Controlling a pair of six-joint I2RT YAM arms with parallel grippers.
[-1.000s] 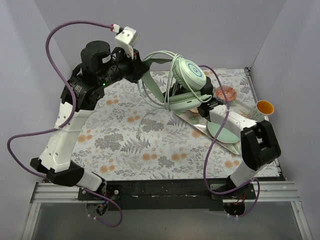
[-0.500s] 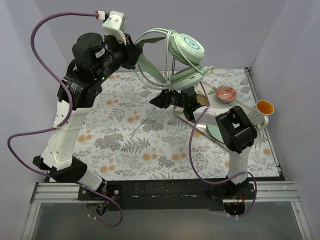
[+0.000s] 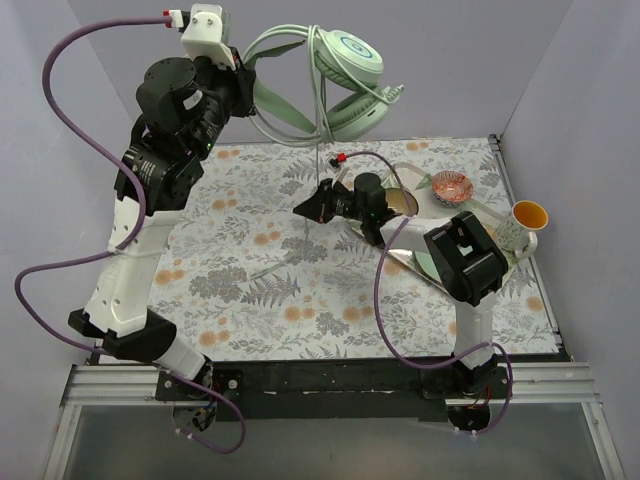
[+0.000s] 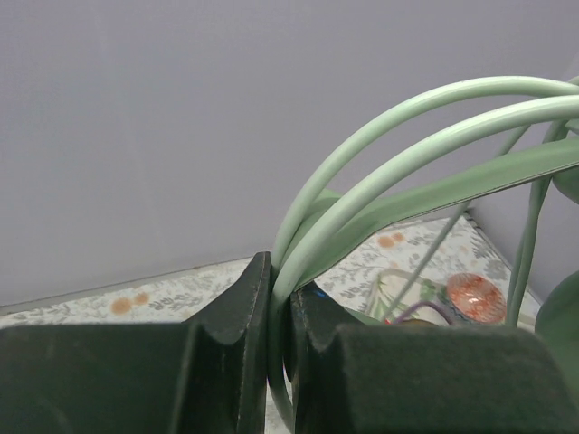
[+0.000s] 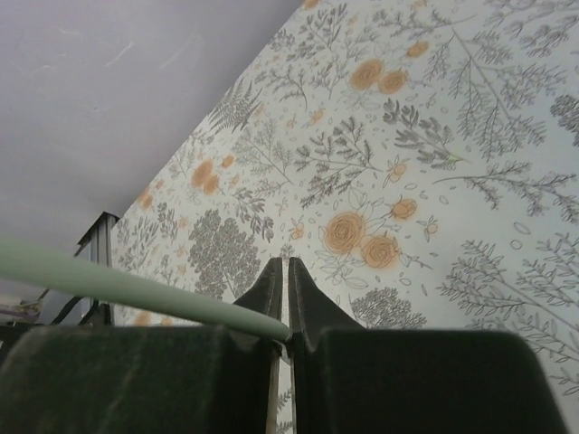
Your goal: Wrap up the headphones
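Observation:
The mint-green headphones [image 3: 345, 60] hang high above the back of the table. My left gripper [image 3: 243, 95] is shut on their headband, and the left wrist view shows the jaws [image 4: 279, 307] clamped on the green band wires [image 4: 407, 113]. The thin pale cable [image 3: 320, 150] drops straight down from the ear cups to my right gripper [image 3: 303, 209], which is shut on it low over the middle of the table. The right wrist view shows the cable [image 5: 118, 287] pinched at the jaw base [image 5: 287, 271]. The cable's loose end trails onto the cloth [image 3: 275, 262].
A floral cloth [image 3: 250, 300] covers the table. At the right, a tray [image 3: 395, 262] holds a pale green plate [image 3: 432, 265]. A red-orange bowl [image 3: 452, 185] and a white mug [image 3: 510, 232] with an orange inside [image 3: 530, 213] stand near it. Grey walls enclose the table.
My left arm has lifted the headphones up and back, off the right arm. My right gripper has swung left and down and now holds the hanging cable taut.

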